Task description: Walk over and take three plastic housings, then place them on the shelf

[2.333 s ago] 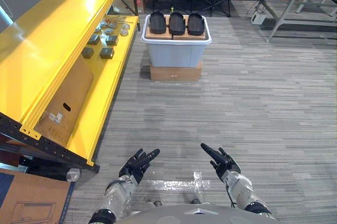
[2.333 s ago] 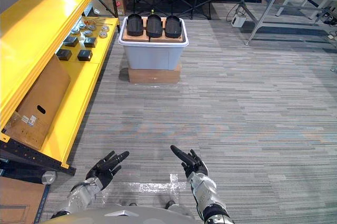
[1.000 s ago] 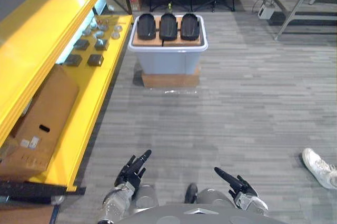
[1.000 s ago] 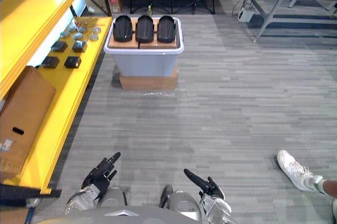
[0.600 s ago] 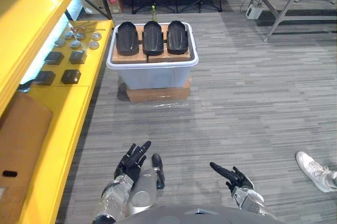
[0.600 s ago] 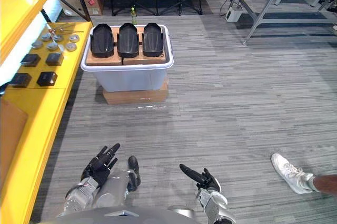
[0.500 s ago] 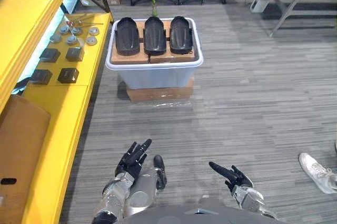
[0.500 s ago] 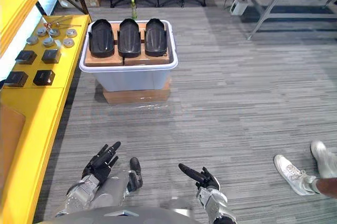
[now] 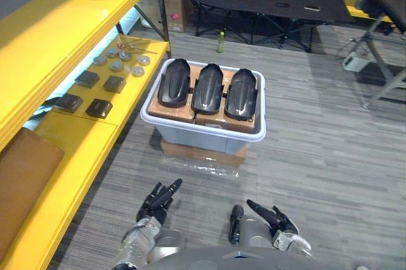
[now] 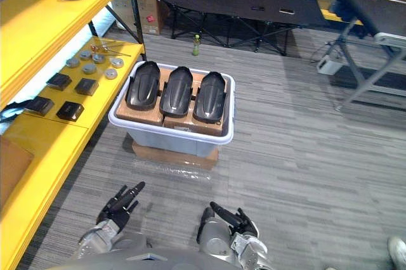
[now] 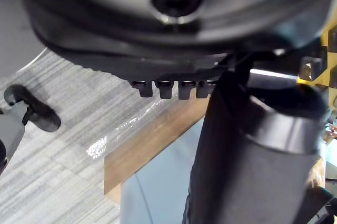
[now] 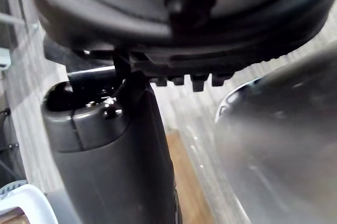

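Plastic housings (image 9: 209,89) lay side by side atop a bin (image 9: 196,142), likely raised for easy reach. The left hand (image 9: 157,199) and right hand (image 9: 276,220) hung short of it, fingers straight and empty

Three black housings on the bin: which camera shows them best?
Left eye view: the three black housings lie side by side atop the bin, whole and unblocked. Right eye view matches, further left. Wrist views face the floor and the bin's base.
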### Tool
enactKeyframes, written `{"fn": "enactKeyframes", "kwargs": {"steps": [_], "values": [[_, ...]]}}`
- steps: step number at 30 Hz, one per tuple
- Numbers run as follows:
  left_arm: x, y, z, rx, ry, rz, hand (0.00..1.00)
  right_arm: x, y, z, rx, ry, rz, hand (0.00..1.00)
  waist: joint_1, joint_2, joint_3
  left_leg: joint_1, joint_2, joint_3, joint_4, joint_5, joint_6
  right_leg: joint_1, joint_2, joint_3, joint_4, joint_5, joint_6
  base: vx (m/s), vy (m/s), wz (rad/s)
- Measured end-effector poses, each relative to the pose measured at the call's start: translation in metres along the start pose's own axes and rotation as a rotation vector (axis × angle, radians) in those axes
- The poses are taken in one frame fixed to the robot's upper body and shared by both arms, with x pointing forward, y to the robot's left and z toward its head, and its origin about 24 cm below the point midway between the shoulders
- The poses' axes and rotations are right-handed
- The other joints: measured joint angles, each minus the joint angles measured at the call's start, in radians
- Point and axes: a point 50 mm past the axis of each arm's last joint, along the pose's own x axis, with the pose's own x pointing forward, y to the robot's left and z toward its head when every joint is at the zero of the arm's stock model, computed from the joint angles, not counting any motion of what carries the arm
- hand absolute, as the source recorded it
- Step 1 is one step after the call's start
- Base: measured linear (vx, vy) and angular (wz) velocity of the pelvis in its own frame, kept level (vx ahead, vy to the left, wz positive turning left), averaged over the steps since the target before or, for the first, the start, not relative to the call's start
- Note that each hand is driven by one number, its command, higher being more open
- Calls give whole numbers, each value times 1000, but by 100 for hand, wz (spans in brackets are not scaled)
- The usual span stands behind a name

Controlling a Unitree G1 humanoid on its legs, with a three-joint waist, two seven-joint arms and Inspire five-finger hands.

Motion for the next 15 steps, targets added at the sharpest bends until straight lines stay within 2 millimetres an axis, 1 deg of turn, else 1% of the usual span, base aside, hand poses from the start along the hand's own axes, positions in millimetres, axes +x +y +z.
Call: {"fn": "enactKeyframes", "kwargs": {"steps": [1, 2, 3, 4, 5, 6, 7, 8, 9, 10, 11, 12, 13, 14, 15], "values": [[0, -3, -3, -16, 5, -7, 100, 0, -1, 3, 0, -14, -1, 100, -2, 18, -4, -29, 14, -5, 63, 5, -4, 6, 8, -13, 1, -14, -6, 385, -308, 44], [1, -6, -2, -17, -1, -19, 100, 0, -2, 5, 5, -28, -6, 100, -8, 27, -3, -74, 29, -6, 154, 17, -11, 18, 16, -27, -2, -26, -11, 271, -233, 39], [2, -7, 2, -28, -23, -23, 100, -1, -4, 4, 13, -32, -15, 100, -6, 24, 4, -157, 65, -1, 322, 71, -29, 53, 27, -44, -23, -38, -29, 255, -233, 32], [1, -5, 4, -37, -37, -13, 100, -1, -4, 4, 17, -32, -15, 100, -4, 27, 5, -191, 91, 24, 404, 72, -33, 97, 40, -50, -55, -38, -29, 327, -249, 15], [0, -2, 4, -45, -42, -3, 100, -2, -6, 2, 39, -35, -19, 100, -2, 24, 6, -194, 103, 53, 397, 71, -32, 141, 44, -56, -90, -31, -29, 325, -179, 5], [0, -1, 3, -45, -44, 2, 100, -3, -9, 3, 58, -52, -29, 100, -7, 23, 5, -194, 107, 85, 315, 71, -32, 183, 42, -66, -134, -28, -27, 353, -160, 4], [1, -2, 4, -37, -46, -7, 100, -3, -10, 7, 58, -76, -39, 100, -10, 23, 5, -197, 107, 104, 187, 75, -29, 210, 39, -69, -172, -25, -20, 323, -88, 5], [1, -4, 5, -35, -48, -13, 100, -3, -9, 10, 57, -90, -42, 100, -11, 23, 5, -203, 107, 104, 128, 83, -27, 218, 38, -69, -186, -22, -17, 263, -26, -6], [2, -7, 5, -24, -50, -24, 100, -4, -8, 18, 54, -130, -47, 100, -12, 23, 5, -214, 107, 93, 17, 125, -32, 223, 34, -63, -197, -16, -9, 342, 83, -25], [3, -8, 5, -14, -44, -28, 100, -5, -8, 24, 50, -165, -59, 100, -11, 25, 5, -206, 102, 84, -84, 196, -39, 223, 31, -47, -198, -14, -3, 293, 131, -40], [4, -8, 4, -5, -38, -26, 100, -5, -7, 31, 46, -198, -63, 100, -14, 29, 4, -193, 102, 85, -156, 291, -53, 222, 32, -36, -200, -18, 9, 290, 167, -40], [4, -10, 3, 7, -32, -28, 100, -6, -7, 36, 38, -224, -67, 100, -19, 38, 4, -186, 103, 84, -195, 368, -50, 224, 37, -30, -202, -21, 18, 227, 185, -26], [5, -8, 6, 33, -27, -25, 100, -5, -2, 42, 44, -251, -70, 100, -26, 25, 12, -165, 84, 92, -218, 366, -44, 231, 17, -16, -206, -20, 37, 225, 218, -10], [7, -11, 13, 101, -37, -39, 100, -7, 5, 46, 32, -284, -65, 100, -36, -14, 15, -148, 44, 105, -270, 376, -35, 225, -20, -14, -220, -13, 56, 203, 206, -3], [7, -12, 16, 127, -39, -47, 100, -8, 7, 47, 28, -296, -63, 100, -36, -27, 13, -144, 30, 115, -285, 381, -29, 225, -33, -13, -231, -9, 63, 162, 174, -4]]}}
